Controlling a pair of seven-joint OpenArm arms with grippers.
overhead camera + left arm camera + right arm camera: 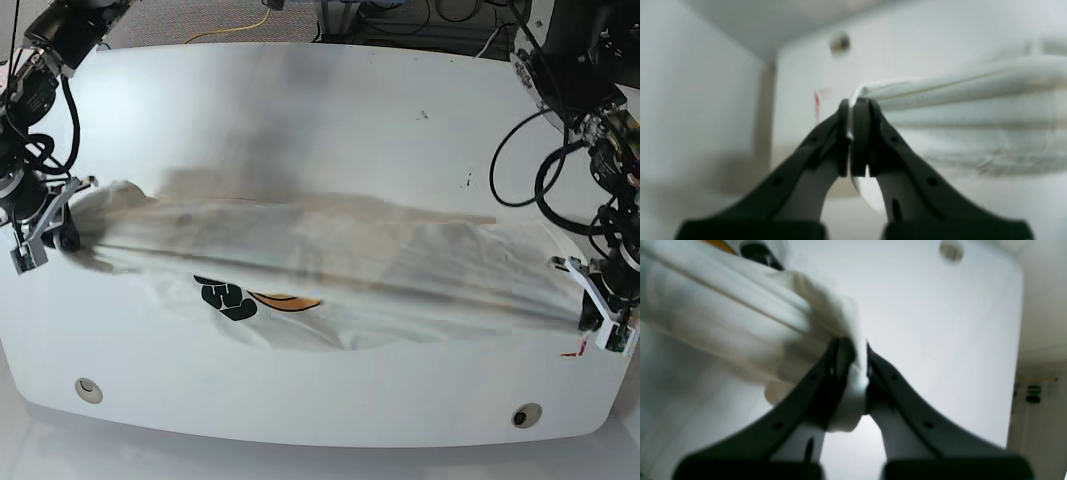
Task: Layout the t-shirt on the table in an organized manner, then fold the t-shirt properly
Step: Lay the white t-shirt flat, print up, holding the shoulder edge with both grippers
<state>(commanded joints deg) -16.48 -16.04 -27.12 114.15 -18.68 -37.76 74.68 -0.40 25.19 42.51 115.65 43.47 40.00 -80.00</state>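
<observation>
The white t-shirt is stretched across the table between both arms, blurred by motion, with part of its yellow-orange and black graphic showing near its lower edge. On the base view's right, my left gripper is shut on one end of the cloth. In the left wrist view its fingertips pinch a thin white edge of the t-shirt. On the base view's left, my right gripper is shut on the other end. A bunched fold of the t-shirt sits between the jaws of the right gripper.
Two round grommet holes sit near the table's front edge. A red mark lies just below the left gripper. Cables and arm bases stand at the far corners. A yellow cable runs beyond the back edge.
</observation>
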